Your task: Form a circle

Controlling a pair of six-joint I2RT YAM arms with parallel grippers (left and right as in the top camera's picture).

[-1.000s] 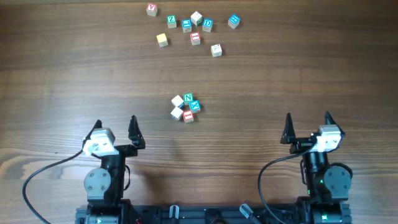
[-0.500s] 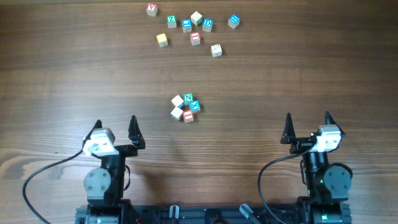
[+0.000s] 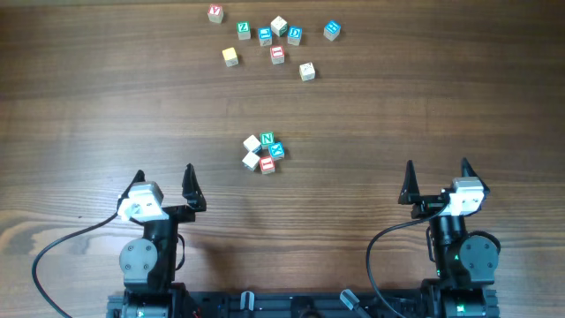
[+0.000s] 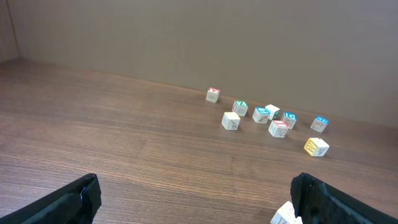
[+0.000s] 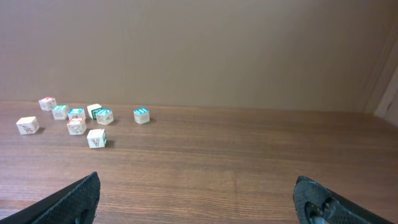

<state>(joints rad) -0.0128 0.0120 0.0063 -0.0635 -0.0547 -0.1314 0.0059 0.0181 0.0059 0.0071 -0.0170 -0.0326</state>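
The circle [image 3: 264, 152] is a tight ring of tiny letter cubes at mid-table: a green "N" cube [image 3: 267, 139], a blue cube [image 3: 276, 149], a red cube [image 3: 267, 164] and two pale ones. My left gripper [image 3: 164, 177] stands open, to the ring's near left and apart from it. My right gripper [image 3: 437, 168] is open too, far off to the right. In the left wrist view one pale cube [image 4: 285, 214] of the ring peeks out beside the right finger, and the gripper [image 4: 199, 205] holds nothing. The right gripper [image 5: 198, 199] in its own view has only bare wood between its fingers.
A loose scatter of several similar letter cubes [image 3: 275, 40] lies near the table's far edge; the same scatter [image 4: 267, 115] shows ahead in the left wrist view and far left [image 5: 78, 121] in the right wrist view. A plain wall rises behind the table.
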